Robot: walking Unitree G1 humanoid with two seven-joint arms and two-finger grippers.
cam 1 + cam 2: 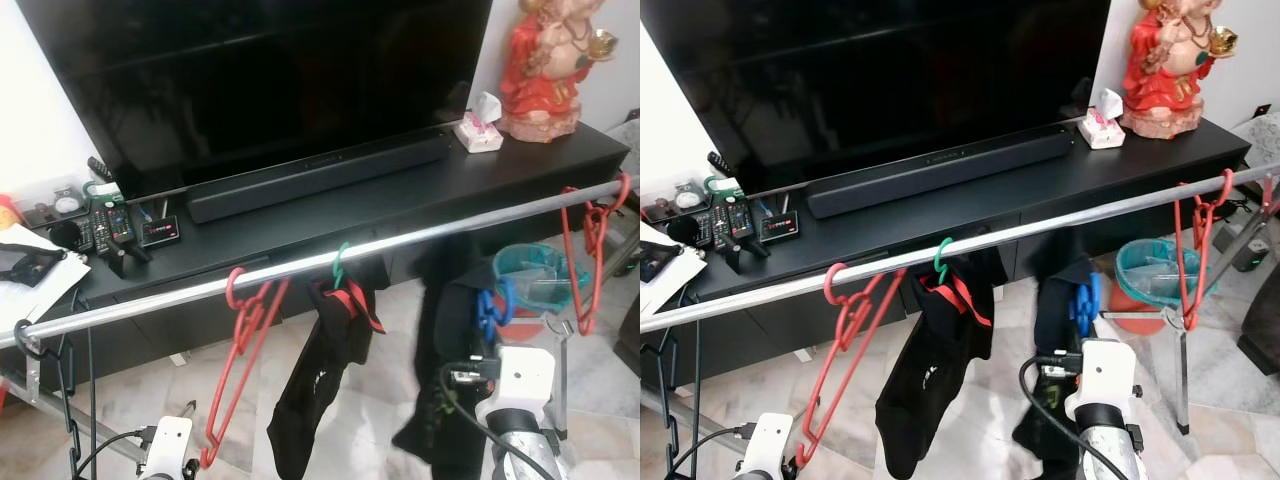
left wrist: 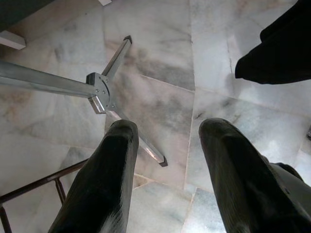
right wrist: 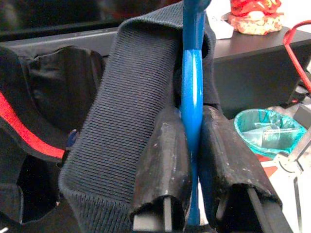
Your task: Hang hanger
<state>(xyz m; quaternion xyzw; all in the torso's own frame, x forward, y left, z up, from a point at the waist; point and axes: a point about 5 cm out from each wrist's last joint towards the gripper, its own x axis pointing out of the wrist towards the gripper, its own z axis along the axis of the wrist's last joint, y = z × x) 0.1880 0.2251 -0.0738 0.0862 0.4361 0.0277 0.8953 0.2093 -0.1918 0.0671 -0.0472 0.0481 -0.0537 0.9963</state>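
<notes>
Low at the left, left gripper (image 2: pixel 163 160) with fingers (image 2: pixel 104 179) apart over the marble floor (image 2: pixel 160 87), beside the rack's metal foot (image 2: pixel 104 92). Along the silver rail (image 1: pixel 300 262), from left to right: red hanger (image 1: pixel 240 350), green hanger (image 1: pixel 341 266) carrying a black garment with red trim (image 1: pixel 320 380), more red hangers (image 1: pixel 585 250) at the far end. Just below the rail at the right, right gripper (image 3: pixel 194 160) clamped on the blue hanger (image 3: pixel 192 97), dark knit garment (image 3: pixel 126 111) draped over it, hook (image 1: pixel 490 308) not yet on the rail.
</notes>
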